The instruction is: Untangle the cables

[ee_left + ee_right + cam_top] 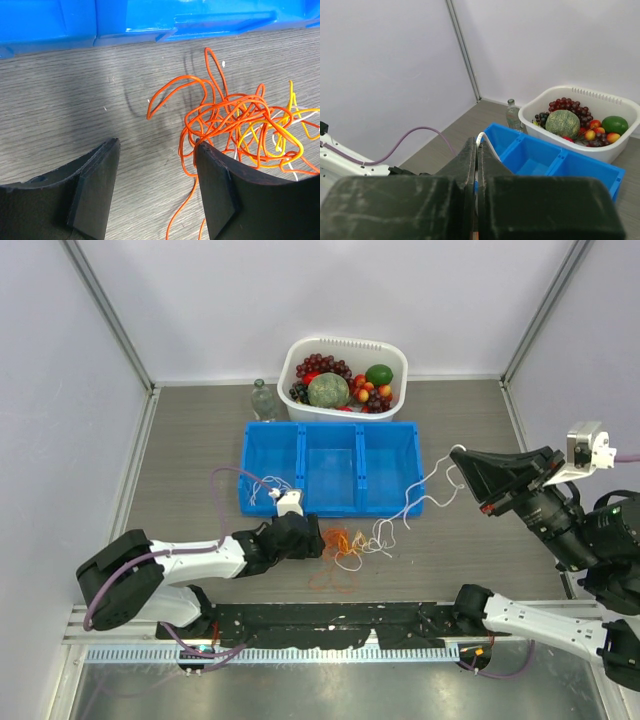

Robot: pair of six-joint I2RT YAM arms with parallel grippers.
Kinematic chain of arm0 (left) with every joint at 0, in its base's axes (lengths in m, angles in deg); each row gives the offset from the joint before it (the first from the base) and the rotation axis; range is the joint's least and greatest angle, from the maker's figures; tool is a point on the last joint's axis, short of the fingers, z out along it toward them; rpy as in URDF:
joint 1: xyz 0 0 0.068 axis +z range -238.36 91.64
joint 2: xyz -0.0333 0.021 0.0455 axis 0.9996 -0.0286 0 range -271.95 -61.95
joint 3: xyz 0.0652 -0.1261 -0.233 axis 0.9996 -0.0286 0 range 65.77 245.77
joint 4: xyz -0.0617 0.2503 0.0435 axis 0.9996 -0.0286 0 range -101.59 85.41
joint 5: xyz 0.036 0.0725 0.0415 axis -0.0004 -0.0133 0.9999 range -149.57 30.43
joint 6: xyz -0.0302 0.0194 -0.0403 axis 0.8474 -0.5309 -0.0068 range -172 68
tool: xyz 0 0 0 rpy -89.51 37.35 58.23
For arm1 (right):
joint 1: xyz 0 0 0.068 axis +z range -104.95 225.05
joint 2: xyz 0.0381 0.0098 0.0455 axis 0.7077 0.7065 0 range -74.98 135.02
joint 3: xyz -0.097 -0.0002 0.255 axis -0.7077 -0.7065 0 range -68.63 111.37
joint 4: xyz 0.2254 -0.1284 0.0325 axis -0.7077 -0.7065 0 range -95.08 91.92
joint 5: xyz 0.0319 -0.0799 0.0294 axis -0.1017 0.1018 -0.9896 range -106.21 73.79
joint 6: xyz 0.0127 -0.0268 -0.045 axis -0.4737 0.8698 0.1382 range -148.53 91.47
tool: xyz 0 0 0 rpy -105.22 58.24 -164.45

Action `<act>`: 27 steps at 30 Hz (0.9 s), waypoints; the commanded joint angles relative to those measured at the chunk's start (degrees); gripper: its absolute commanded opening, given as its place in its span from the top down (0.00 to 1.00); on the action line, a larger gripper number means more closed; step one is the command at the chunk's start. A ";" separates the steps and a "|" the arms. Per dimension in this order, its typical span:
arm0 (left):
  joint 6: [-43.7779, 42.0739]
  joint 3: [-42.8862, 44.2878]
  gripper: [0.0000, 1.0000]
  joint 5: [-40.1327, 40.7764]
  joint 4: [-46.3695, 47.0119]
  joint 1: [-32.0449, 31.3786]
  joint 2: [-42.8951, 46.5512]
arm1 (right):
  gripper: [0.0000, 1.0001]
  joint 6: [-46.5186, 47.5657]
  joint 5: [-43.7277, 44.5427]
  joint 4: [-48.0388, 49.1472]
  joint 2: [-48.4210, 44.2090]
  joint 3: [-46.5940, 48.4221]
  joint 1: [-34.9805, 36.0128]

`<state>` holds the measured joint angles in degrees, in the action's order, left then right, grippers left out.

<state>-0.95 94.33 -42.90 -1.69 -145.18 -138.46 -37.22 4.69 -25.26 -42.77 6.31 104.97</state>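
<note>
A tangle of cables lies on the table in front of the blue tray: orange-red loops, a yellow cord and a white cord among them. My left gripper is open and low over the table at the tangle's left edge. Its right finger touches the orange-red loops, and nothing is between the jaws but one trailing strand. My right gripper is shut on the white cable and holds it raised. That cable runs down left to the tangle.
A blue three-compartment tray stands behind the tangle. A white basket of fruit is at the back, with a clear bottle to its left. Walls enclose the table.
</note>
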 commanded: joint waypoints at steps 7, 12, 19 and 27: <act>0.90 -3.33 0.33 0.65 -4.57 0.48 -3.47 | 0.99 4.38 -3.85 4.68 3.74 19.97 0.02; 0.81 -3.24 0.33 0.38 -4.30 0.39 -3.82 | 0.99 4.65 -2.37 8.53 1.29 18.41 0.02; 0.28 -2.37 0.32 -0.58 -6.93 0.39 0.21 | 0.99 2.98 0.27 10.22 -0.22 5.41 0.02; -3.49 2.63 0.23 -3.13 -15.36 0.39 14.71 | 0.99 0.60 0.98 7.50 -1.09 -1.81 0.02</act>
<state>-1.80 93.80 -44.94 -9.97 -145.05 -130.98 -35.07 4.58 -17.87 -43.08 5.54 104.93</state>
